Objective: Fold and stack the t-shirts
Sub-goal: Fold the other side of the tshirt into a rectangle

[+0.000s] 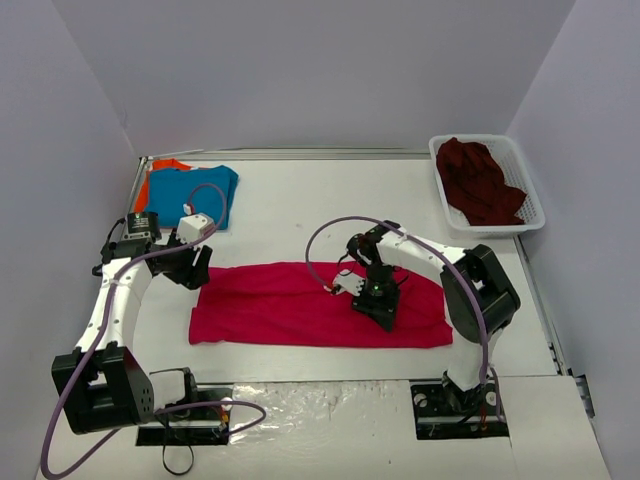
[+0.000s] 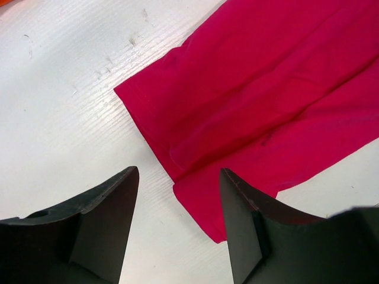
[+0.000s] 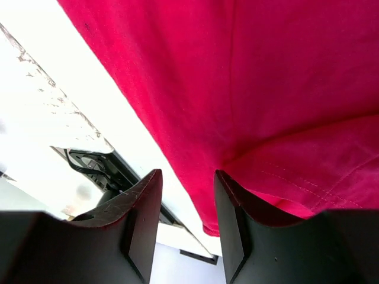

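Note:
The crimson-pink t-shirt (image 1: 300,305) lies folded into a long flat strip across the middle of the table. My left gripper (image 1: 190,268) hovers open just off its left end; in the left wrist view the shirt's corner (image 2: 260,89) lies under the gap beside the right finger (image 2: 249,225), and the gripper (image 2: 177,177) holds nothing. Over the strip's right half my right gripper (image 1: 378,300) points down. Its jaws (image 3: 186,177) stand apart above the cloth (image 3: 249,77), gripping nothing. A blue t-shirt (image 1: 195,195) rests on an orange one (image 1: 160,172) at the back left. The dark maroon t-shirt (image 1: 482,180) is bunched in the basket.
A white mesh basket (image 1: 530,190) stands at the back right corner. Grey walls close in the table at the left, back and right. The two arm bases (image 1: 180,410) (image 1: 460,400) sit at the near edge, with purple cables looping above the arms.

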`<state>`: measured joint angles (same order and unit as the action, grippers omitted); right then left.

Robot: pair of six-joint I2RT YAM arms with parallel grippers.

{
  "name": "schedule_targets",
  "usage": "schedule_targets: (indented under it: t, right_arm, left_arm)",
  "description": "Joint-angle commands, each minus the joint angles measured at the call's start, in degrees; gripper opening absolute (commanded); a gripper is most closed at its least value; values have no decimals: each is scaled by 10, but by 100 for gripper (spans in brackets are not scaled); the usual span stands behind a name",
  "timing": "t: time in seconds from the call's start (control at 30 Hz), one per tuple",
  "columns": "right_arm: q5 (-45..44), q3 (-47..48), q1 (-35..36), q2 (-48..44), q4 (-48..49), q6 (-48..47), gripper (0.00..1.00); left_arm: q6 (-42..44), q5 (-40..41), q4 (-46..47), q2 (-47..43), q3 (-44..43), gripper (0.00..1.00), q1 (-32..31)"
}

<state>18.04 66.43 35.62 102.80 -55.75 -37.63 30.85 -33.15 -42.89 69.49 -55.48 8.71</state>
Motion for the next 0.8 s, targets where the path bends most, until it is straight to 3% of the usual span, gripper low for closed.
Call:
schedule_targets:
  t: [0.0, 0.5, 0.77]
  right_arm:
    - [2, 15, -5, -5, -30, -2, 37]
    - [-79, 56, -132, -5, 12, 18, 38]
    - [26, 75, -204, 5, 17, 28, 43]
  left_arm:
    - [1, -3, 0, -10, 2, 55, 3]
    - [8, -23, 1, -9, 8, 56, 3]
    - [8, -24, 2, -11, 10, 57, 3]
